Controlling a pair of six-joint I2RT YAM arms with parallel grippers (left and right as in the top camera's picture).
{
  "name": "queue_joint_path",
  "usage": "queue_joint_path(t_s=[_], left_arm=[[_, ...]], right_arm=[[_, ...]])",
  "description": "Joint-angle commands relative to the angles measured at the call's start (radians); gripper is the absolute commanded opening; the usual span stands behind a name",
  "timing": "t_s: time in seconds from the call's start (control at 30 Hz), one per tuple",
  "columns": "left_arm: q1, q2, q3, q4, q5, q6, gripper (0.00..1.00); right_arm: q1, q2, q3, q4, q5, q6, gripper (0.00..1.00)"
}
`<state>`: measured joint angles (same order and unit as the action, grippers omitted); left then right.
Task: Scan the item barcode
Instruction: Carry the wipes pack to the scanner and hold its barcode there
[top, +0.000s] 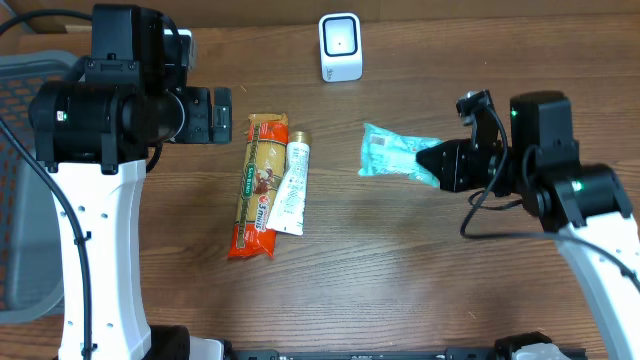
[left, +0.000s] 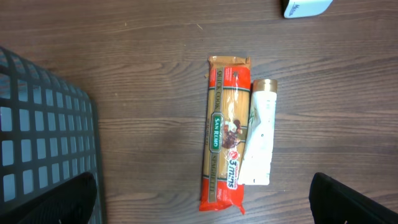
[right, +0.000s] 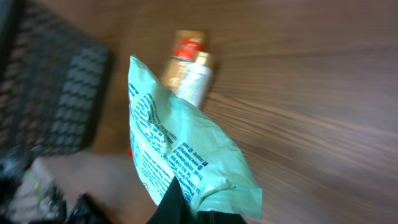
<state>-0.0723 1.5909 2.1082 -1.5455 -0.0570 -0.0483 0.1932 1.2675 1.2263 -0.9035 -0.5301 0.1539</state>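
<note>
Mint-green packet (top: 392, 152) pinched at one end by right gripper (top: 438, 165), jaws pressed tight on it, printed side facing wrist camera. White scanner (top: 340, 47) apart, toward far table edge. Left gripper (top: 220, 115) spread wide, empty, near pasta pack (top: 255, 185); white tube (top: 290, 185) lying against pack.

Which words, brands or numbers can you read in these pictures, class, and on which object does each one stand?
"SAN REMO": green label on the spaghetti pack.
"3 mins": red end of the same pack.
Print on the white tube: too small to read.
Black print on the green packet: blurred, unreadable.
Lettering on the scanner: too small to read.
</note>
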Motion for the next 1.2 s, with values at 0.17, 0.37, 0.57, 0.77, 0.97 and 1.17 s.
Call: queue_joint_path(t_s=[0.17,0.37,0.57,0.77,0.97,1.17], left_arm=[[-0.006,0.006,0.008,0.002,-0.002,0.019,1.00],[-0.006,0.006,0.008,0.002,-0.002,0.019,1.00],[-0.006,0.006,0.008,0.002,-0.002,0.019,1.00],[-0.006,0.006,0.008,0.002,-0.002,0.019,1.00],[-0.006,0.006,0.008,0.002,-0.002,0.019,1.00],[-0.006,0.006,0.008,0.002,-0.002,0.019,1.00]], right_arm=[[0.162,0.446,0.552,-0.159,0.612,0.021,0.03],[0.281,0.651,0.665,0.106,1.090,-0.213,0.04],[0.328,0.785,0.665,0.474,1.255,-0.651,0.04],[0.328,0.898,0.664,0.741,1.253,-0.999,0.04],[0.336,1.013,0.663,0.901,1.247,-1.255,0.04],[0.343,1.094,0.663,0.999,1.259,-1.393,0.04]])
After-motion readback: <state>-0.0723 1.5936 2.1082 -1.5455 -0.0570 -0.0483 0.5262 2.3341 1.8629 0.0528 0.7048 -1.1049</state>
